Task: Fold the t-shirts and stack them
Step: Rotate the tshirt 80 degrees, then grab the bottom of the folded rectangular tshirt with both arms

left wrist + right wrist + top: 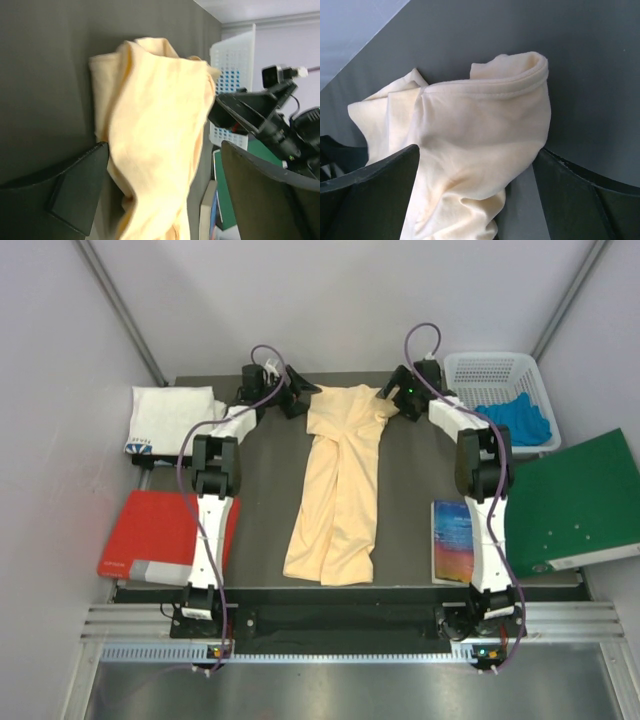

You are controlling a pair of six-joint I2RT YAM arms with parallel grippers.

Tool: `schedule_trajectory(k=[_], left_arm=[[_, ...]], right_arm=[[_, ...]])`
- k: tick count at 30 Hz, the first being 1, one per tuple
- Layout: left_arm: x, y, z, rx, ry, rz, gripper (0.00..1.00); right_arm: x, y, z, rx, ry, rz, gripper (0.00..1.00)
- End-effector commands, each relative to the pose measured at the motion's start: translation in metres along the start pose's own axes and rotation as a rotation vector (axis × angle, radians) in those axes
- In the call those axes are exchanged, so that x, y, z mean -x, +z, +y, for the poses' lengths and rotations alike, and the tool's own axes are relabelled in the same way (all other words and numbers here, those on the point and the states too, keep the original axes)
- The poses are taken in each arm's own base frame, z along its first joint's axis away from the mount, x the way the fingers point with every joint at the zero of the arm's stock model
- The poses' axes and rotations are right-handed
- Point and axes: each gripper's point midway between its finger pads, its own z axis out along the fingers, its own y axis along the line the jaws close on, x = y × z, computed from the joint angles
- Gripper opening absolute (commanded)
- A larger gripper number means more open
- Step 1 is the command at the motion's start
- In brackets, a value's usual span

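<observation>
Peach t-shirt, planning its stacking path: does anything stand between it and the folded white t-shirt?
Only the left arm, which stretches between the peach t-shirt and the white t-shirt; no loose thing lies there.

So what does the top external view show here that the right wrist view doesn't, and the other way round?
Only top external: the folded white t-shirt at the far left, a red folder, a green folder, a white basket holding something blue, and both arms. Only right wrist: the stitched hem of the bunched cloth close up, between that arm's open jaws. Both: the peach-yellow t-shirt lying on the dark table.
</observation>
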Motion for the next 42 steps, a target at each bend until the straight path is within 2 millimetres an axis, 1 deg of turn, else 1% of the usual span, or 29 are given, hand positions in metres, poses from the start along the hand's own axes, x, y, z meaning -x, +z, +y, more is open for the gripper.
schedule_trajectory(k=[1, 2, 3, 4, 6, 8, 9, 10, 13, 14, 15, 16, 17, 18, 19, 20, 21, 22, 23, 24, 25, 26, 29, 30, 32, 33, 36, 38, 42], left_arm=[[0.026, -0.041, -0.091, -0.102, 0.161, -0.047, 0.99], [0.021, -0.044, -0.085, -0.094, 0.151, -0.043, 0.99], [0.02, -0.048, -0.088, -0.091, 0.169, -0.042, 0.99], [0.019, -0.056, -0.1, -0.092, 0.189, -0.043, 0.99], [0.006, -0.065, -0.082, -0.018, 0.196, 0.0, 0.99], [-0.004, -0.077, -0.081, 0.04, 0.235, 0.021, 0.99], [-0.02, -0.088, -0.066, 0.118, 0.247, 0.059, 0.99], [-0.028, -0.093, -0.06, 0.149, 0.254, 0.076, 0.99], [-0.065, -0.118, -0.032, 0.27, 0.236, 0.143, 0.99], [-0.076, -0.124, -0.027, 0.29, 0.219, 0.162, 0.99], [-0.083, -0.133, -0.032, 0.3, 0.214, 0.166, 0.99], [-0.106, -0.143, -0.015, 0.345, 0.151, 0.212, 0.99], [-0.116, -0.148, -0.015, 0.354, 0.142, 0.227, 0.99], [-0.122, -0.157, -0.026, 0.356, 0.162, 0.225, 0.99], [-0.144, -0.166, -0.012, 0.393, 0.124, 0.261, 0.99], [-0.153, -0.172, -0.013, 0.412, 0.119, 0.273, 0.99], [-0.162, -0.18, -0.02, 0.411, 0.126, 0.281, 0.99], [-0.17, -0.185, -0.019, 0.418, 0.114, 0.294, 0.99], [-0.193, -0.195, -0.012, 0.435, 0.059, 0.345, 0.99], [-0.201, -0.202, -0.016, 0.436, 0.057, 0.363, 0.99], [-0.21, -0.208, -0.014, 0.448, 0.037, 0.383, 0.95], [-0.232, -0.215, -0.009, 0.461, -0.009, 0.426, 0.93], [-0.256, -0.227, -0.013, 0.479, -0.025, 0.447, 0.88], [-0.269, -0.235, -0.012, 0.501, -0.048, 0.457, 0.87], [-0.288, -0.241, -0.011, 0.523, -0.069, 0.486, 0.83], [-0.301, -0.25, -0.006, 0.56, -0.092, 0.508, 0.82], [-0.33, -0.263, 0.0, 0.622, -0.139, 0.571, 0.75], [-0.344, -0.27, 0.004, 0.663, -0.158, 0.603, 0.69], [-0.365, -0.287, 0.016, 0.75, -0.196, 0.645, 0.67]], right_arm=[[0.025, -0.022, 0.042, 0.088, -0.072, -0.062, 0.94], [0.026, -0.023, 0.043, 0.089, -0.095, -0.063, 0.94], [0.029, -0.027, 0.045, 0.093, -0.106, -0.068, 0.95], [0.027, -0.029, 0.044, 0.089, -0.115, -0.052, 0.95], [0.03, -0.037, 0.044, 0.079, -0.133, -0.041, 0.96], [0.024, -0.048, 0.038, 0.042, -0.172, -0.008, 0.97], [0.026, -0.061, 0.039, 0.038, -0.19, -0.006, 0.99], [0.023, -0.068, 0.037, 0.027, -0.21, 0.008, 1.0], [0.007, -0.105, 0.024, -0.038, -0.288, 0.061, 1.0], [0.001, -0.117, 0.02, -0.06, -0.323, 0.076, 0.99], [-0.009, -0.138, 0.021, -0.066, -0.347, 0.085, 1.0], [-0.014, -0.149, 0.021, -0.063, -0.367, 0.091, 1.0], [-0.022, -0.159, 0.021, -0.058, -0.392, 0.108, 1.0], [-0.039, -0.177, 0.017, -0.054, -0.409, 0.155, 1.0], [-0.053, -0.185, 0.018, -0.022, -0.412, 0.207, 1.0], [-0.066, -0.193, 0.014, -0.011, -0.427, 0.253, 1.0], [-0.092, -0.204, 0.003, -0.016, -0.427, 0.332, 1.0], [-0.108, -0.211, 0.001, 0.009, -0.427, 0.383, 1.0], [-0.123, -0.217, -0.003, 0.019, -0.427, 0.426, 1.0], [-0.149, -0.226, -0.014, 0.023, -0.428, 0.486, 0.97], [-0.164, -0.233, -0.016, 0.045, -0.423, 0.525, 0.95], [-0.189, -0.242, -0.025, 0.043, -0.415, 0.578, 0.94], [-0.228, -0.257, -0.027, 0.074, -0.419, 0.663, 0.82], [-0.243, -0.263, -0.034, 0.066, -0.422, 0.698, 0.77], [-0.267, -0.272, -0.036, 0.068, -0.436, 0.76, 0.74], [-0.28, -0.275, -0.043, 0.057, -0.437, 0.793, 0.74], [-0.309, -0.283, -0.045, 0.073, -0.419, 0.854, 0.73], [-0.327, -0.287, -0.039, 0.103, -0.39, 0.898, 0.73], [-0.355, -0.297, -0.049, 0.064, -0.366, 1.003, 0.73]])
